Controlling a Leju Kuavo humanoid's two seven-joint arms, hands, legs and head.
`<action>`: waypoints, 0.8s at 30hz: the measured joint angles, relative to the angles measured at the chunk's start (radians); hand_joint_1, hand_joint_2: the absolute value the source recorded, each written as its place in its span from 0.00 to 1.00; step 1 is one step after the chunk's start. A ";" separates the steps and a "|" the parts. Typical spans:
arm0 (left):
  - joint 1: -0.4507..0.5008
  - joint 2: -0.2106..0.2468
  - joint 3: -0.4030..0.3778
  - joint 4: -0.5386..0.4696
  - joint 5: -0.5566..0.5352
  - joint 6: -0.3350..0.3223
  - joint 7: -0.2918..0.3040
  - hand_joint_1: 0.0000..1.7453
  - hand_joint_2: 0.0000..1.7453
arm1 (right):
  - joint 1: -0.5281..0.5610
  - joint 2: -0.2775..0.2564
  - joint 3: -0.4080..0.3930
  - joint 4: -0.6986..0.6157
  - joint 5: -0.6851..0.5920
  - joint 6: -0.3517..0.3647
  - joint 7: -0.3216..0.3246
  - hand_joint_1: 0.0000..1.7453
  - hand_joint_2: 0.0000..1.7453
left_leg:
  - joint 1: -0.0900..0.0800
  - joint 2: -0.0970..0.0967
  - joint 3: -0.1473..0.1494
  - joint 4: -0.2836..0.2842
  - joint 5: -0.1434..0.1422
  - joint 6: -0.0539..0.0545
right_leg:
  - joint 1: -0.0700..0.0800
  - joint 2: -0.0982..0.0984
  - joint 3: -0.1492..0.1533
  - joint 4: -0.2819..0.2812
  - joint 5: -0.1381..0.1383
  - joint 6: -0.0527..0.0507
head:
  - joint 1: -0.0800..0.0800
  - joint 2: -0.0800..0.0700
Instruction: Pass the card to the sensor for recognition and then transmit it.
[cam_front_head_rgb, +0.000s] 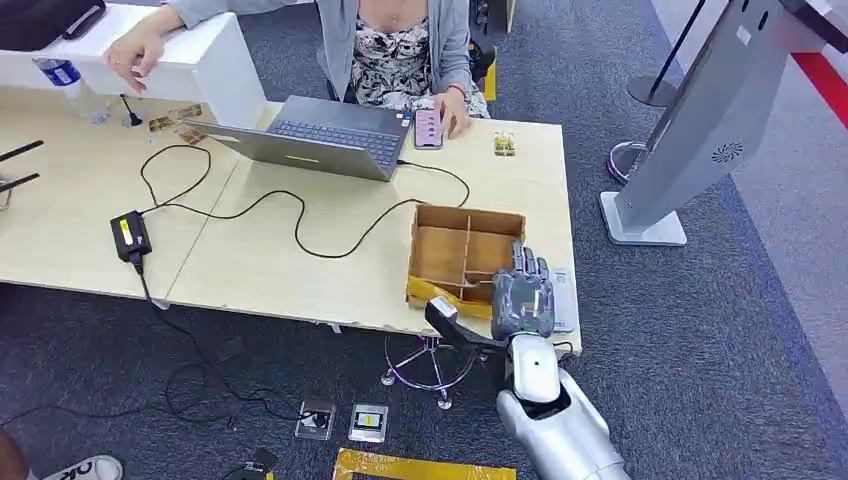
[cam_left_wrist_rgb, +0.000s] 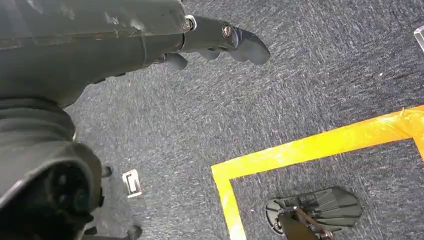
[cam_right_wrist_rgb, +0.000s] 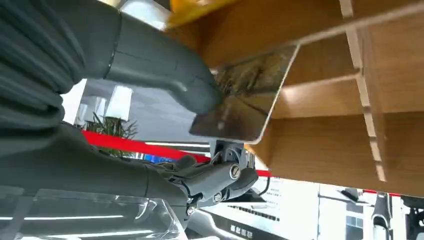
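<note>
My right hand (cam_front_head_rgb: 522, 295) is over the near right corner of the wooden divider box (cam_front_head_rgb: 462, 255) on the table. In the right wrist view a glossy card (cam_right_wrist_rgb: 245, 95) with a dark picture is pinched under the thick grey thumb (cam_right_wrist_rgb: 165, 65), and the darker fingers (cam_right_wrist_rgb: 215, 177) lie behind it. The card stands in front of the box's compartments (cam_right_wrist_rgb: 325, 90). A flat pale device (cam_front_head_rgb: 564, 298) lies on the table just right of the box, partly under the hand. My left hand (cam_left_wrist_rgb: 220, 42) hangs over the carpet and holds nothing, its fingers loosely apart.
A person (cam_front_head_rgb: 395, 45) sits behind the table (cam_front_head_rgb: 260, 260) with a laptop (cam_front_head_rgb: 320, 135) and a phone (cam_front_head_rgb: 428, 127). A black cable and power adapter (cam_front_head_rgb: 130, 236) cross the tabletop. A grey kiosk stand (cam_front_head_rgb: 690, 130) is at the right. Yellow tape (cam_left_wrist_rgb: 310, 147) marks the floor.
</note>
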 joint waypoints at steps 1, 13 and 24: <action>0.000 0.000 0.000 0.000 -0.002 0.000 0.000 0.00 0.00 | -0.001 0.000 0.000 0.001 0.000 -0.001 -0.002 1.00 1.00 | 0.000 0.000 0.000 0.000 0.000 0.000 | 0.000 0.000 0.000 0.000 0.000 0.000 | 0.000 0.000; 0.000 0.000 -0.001 0.000 -0.004 -0.001 0.002 0.00 0.00 | -0.006 0.000 0.000 0.016 -0.014 -0.010 -0.011 1.00 1.00 | 0.000 0.000 0.000 0.000 0.000 0.000 | 0.000 0.000 0.000 0.000 0.000 0.000 | 0.000 0.000; 0.000 0.000 -0.002 0.000 -0.007 -0.001 0.006 0.00 0.00 | -0.065 -0.011 -0.001 -0.008 -0.032 0.011 -0.010 1.00 1.00 | 0.000 0.000 0.000 0.000 0.000 0.000 | 0.000 0.000 0.000 0.000 0.000 0.000 | 0.000 0.000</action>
